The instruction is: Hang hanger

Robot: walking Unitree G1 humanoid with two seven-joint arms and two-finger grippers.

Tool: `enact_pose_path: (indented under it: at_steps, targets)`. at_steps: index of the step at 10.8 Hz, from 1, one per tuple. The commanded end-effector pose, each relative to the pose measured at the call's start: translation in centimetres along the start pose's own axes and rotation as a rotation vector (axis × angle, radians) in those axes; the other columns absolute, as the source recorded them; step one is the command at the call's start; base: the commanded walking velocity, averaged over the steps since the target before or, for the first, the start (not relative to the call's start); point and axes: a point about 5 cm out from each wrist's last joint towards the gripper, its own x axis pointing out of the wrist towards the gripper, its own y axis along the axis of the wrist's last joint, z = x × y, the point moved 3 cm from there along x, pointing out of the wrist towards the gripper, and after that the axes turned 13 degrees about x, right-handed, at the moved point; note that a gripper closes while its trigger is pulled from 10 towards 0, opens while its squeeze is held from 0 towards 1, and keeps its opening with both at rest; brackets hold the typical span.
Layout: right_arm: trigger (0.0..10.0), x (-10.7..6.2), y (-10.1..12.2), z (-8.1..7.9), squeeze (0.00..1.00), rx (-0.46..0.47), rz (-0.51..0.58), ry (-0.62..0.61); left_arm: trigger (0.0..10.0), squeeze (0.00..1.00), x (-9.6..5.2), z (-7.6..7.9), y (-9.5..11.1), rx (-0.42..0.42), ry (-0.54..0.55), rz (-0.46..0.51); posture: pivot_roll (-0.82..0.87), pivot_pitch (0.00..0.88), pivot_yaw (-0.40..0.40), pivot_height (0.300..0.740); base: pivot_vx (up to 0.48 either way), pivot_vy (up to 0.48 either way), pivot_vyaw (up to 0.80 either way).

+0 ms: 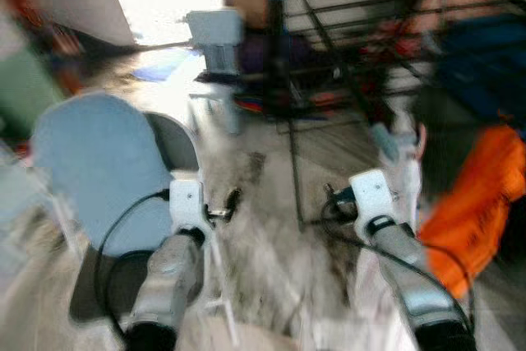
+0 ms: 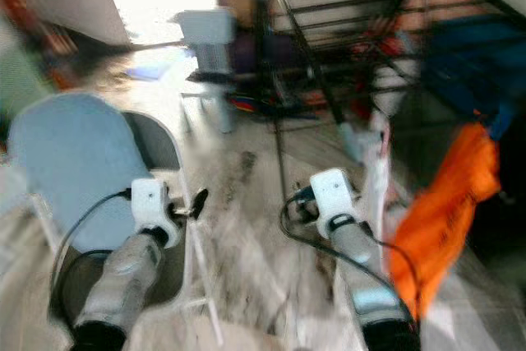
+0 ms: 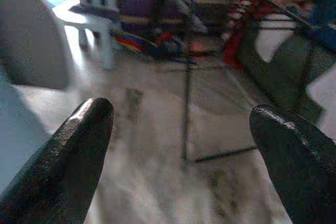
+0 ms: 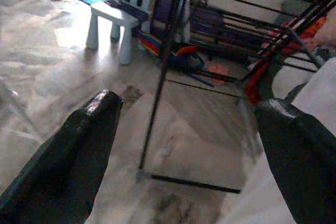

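Both arms fill the foreground of the head views, raised fwd over the marble floor. Left hand: fingers spread wide apart, nothing btwn them. Right hand: likewise wide apart, holding nothing. Head views heavily blurred, consistent w/ robot walking or turning.

Hanger: cannot be made out w/ certainty. A pale item w/ white cloth hangs by the rack's near leg, just beyond the right arm; too blurred to identify. An orange garment hangs to the right.

Drying rack, black metal, stands ahead & right of centre, rails up top. Light-blue folding chair sits beside the left arm; small white child's chair further back.

Judgement: step in hand is the approach/search stage; no pickup done yet, neither hand loaded. Next move calls for steadying the view, locating the hanger, then closing one hand on it before lifting its hook to a rack rail.
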Motion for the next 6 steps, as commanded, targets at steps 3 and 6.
enact_pose_path:
  at_steps: [3,6]
  targets:
    - [10.0,-0.3,0.0,-0.6,0.61,0.003,0.015,0.005,10.0,0.0,-0.4,-0.4,0.0,-0.006,-0.013,0.0,-0.23,0.0,0.092,0.74,0.0,0.0,0.0]
    - [10.0,-1.1,-0.6,-0.4,0.6,0.009,-0.003,-0.012,10.0,0.0,-0.4,-0.1,-0.2,0.001,-0.036,-0.015,-0.24,0.0,0.098,0.74,0.0,0.0,0.0]
